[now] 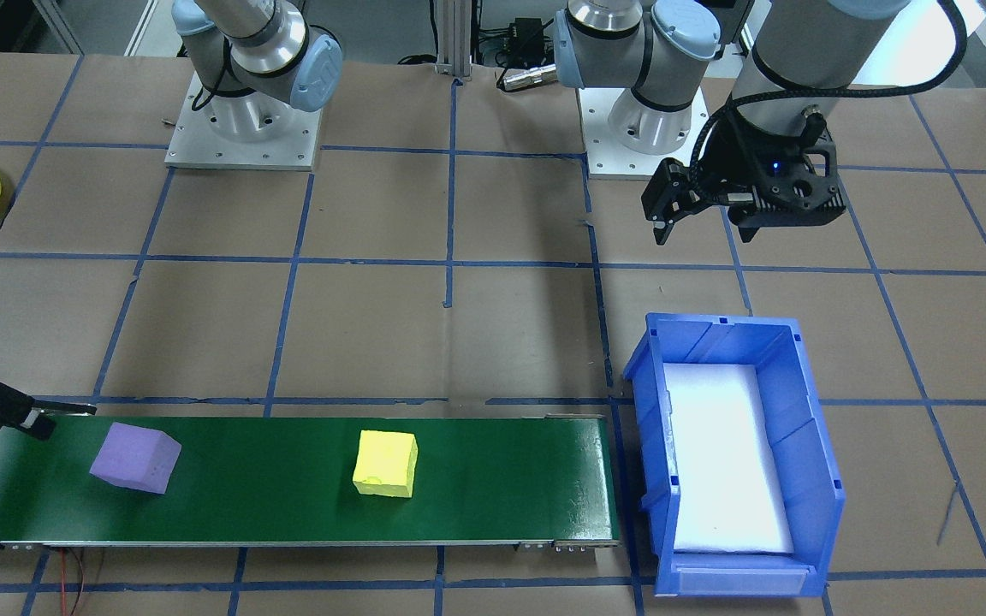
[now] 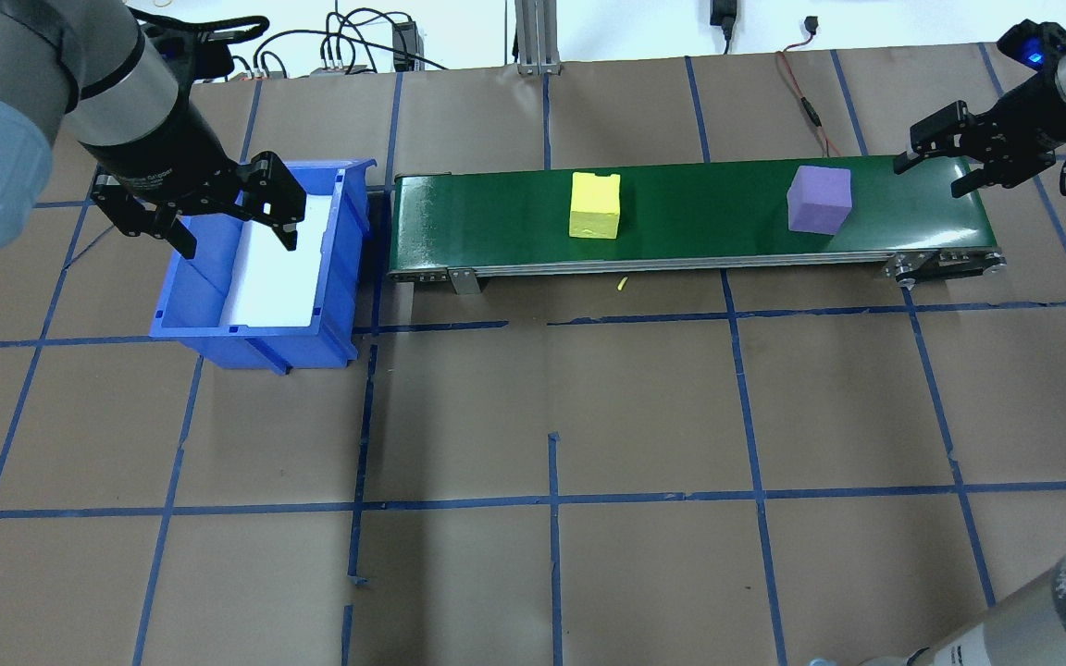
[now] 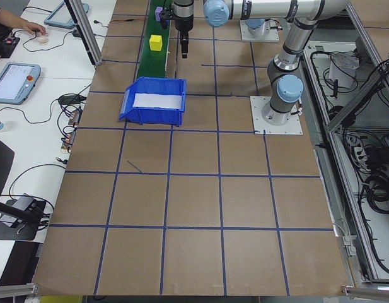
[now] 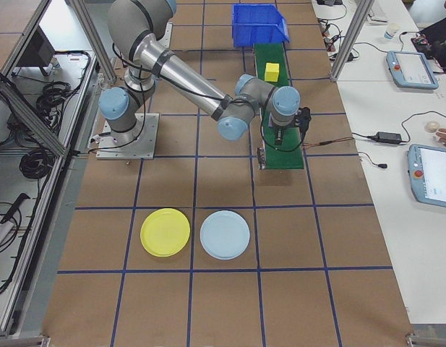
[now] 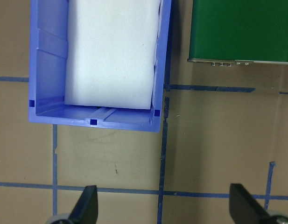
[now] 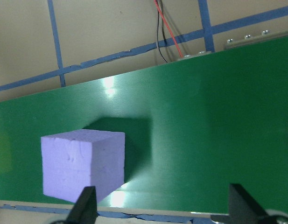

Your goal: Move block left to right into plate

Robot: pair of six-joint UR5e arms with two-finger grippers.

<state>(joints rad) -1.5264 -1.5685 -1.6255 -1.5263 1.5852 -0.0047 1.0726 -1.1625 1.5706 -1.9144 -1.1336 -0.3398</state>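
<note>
- Brown paper with blue tape lines covers the counter (image 2: 644, 407); a green belt (image 2: 700, 236) carries a purple block (image 2: 820, 199) and a yellow block (image 2: 595, 204).
- Right gripper (image 2: 940, 166) hovers at the belt end just beside the purple block, fingers apart and empty; if the belt moves, I think the grasp may miss.
- Left gripper (image 2: 232, 227) hangs above the table beside the bin (image 2: 255, 342), fingers also apart.
- Plate (image 4: 165, 232) is well apart from the belt (a long carry); a weak grip on one corner may drop the block.

We are in a robotics lab: two arms bolted to base plates (image 3: 277, 115) on a table (image 3: 194, 208) covered in brown paper and gridded with blue tape. Beside it run aluminium frame posts (image 3: 84, 31), cable bundles (image 3: 364, 183) and a bench with teach pendants (image 4: 431, 173). A small green conveyor (image 2: 681, 217) lies under the right gripper (image 2: 940, 157).
</note>
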